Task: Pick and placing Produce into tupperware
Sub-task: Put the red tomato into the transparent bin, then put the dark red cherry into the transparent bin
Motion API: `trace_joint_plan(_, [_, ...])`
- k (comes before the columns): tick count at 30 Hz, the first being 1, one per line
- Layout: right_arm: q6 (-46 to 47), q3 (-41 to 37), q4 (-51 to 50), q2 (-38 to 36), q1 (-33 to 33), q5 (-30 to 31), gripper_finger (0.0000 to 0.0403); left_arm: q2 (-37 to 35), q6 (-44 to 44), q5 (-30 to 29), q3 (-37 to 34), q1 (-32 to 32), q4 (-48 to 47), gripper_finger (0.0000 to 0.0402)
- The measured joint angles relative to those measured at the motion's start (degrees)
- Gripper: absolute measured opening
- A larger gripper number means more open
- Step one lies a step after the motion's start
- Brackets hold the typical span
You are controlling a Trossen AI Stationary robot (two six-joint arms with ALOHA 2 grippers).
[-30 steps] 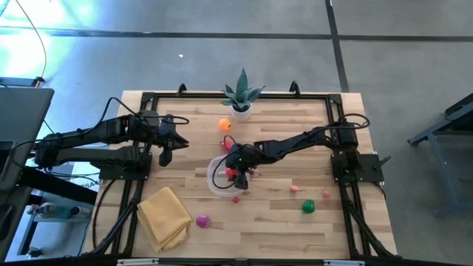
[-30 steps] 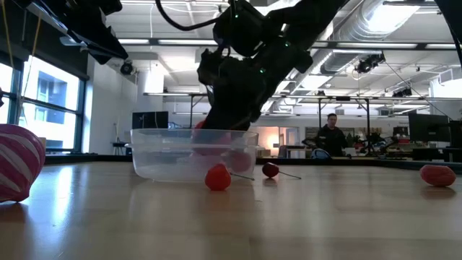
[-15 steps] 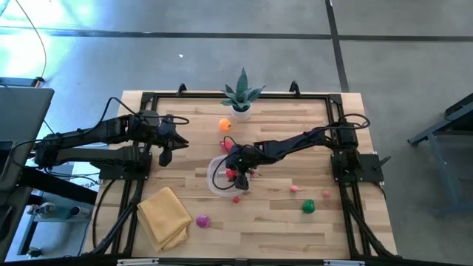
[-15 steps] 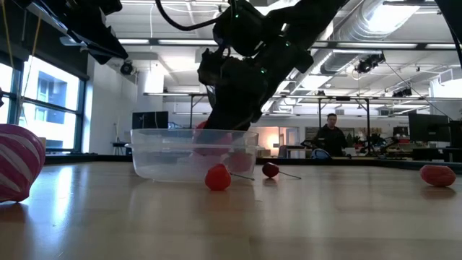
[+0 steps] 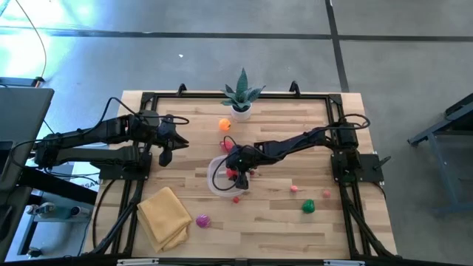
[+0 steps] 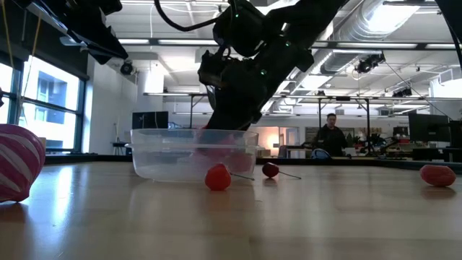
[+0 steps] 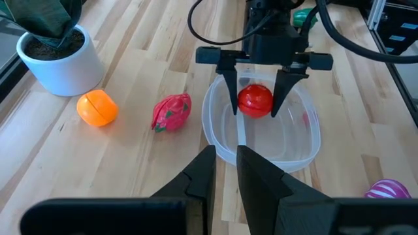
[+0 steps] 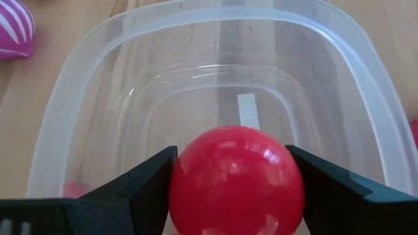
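Note:
The clear tupperware (image 5: 213, 185) stands at mid-table. My right gripper (image 5: 235, 176) reaches down into it, open, with a shiny red round fruit (image 8: 236, 179) between its two fingers (image 7: 232, 98). More produce lies loose on the wood: an orange piece (image 5: 225, 125), a pink-red piece (image 7: 172, 112), a small red one (image 5: 236, 198), a pink one (image 5: 294, 189), a green one (image 5: 308, 207) and a striped magenta one (image 5: 202, 220). My left gripper (image 5: 164, 157) hangs slightly open above the table's left part, holding nothing. My right gripper has one finger on each side of the red fruit (image 7: 255, 101), coming slanting down from the table's right over the tupperware's rim (image 7: 219, 140). I cannot tell whether the fingers touch the fruit, or whether it rests on the container's floor.
A spiky green plant in a white pot (image 5: 242, 108) stands at the far edge. A folded yellow cloth (image 5: 164, 217) lies near the front left corner. Black frame rails (image 5: 342, 177) run along the table's sides. A person (image 6: 331, 137) is far back in the room.

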Motion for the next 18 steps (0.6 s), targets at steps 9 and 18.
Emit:
trace_joint_plan(9, [-0.73, 0.0, -0.23, -0.02, 0.0, 0.42, 0.0271, 0.0, 0.0, 0.0, 0.0, -0.02, 0.0, 0.0053])
trace_joint_plan(18, [-1.51, 0.0, 1.17, -0.09, -0.02, 0.51, 0.0271, 0.0, 0.02, 0.0, 0.0, 0.0, 0.0, 0.0053])
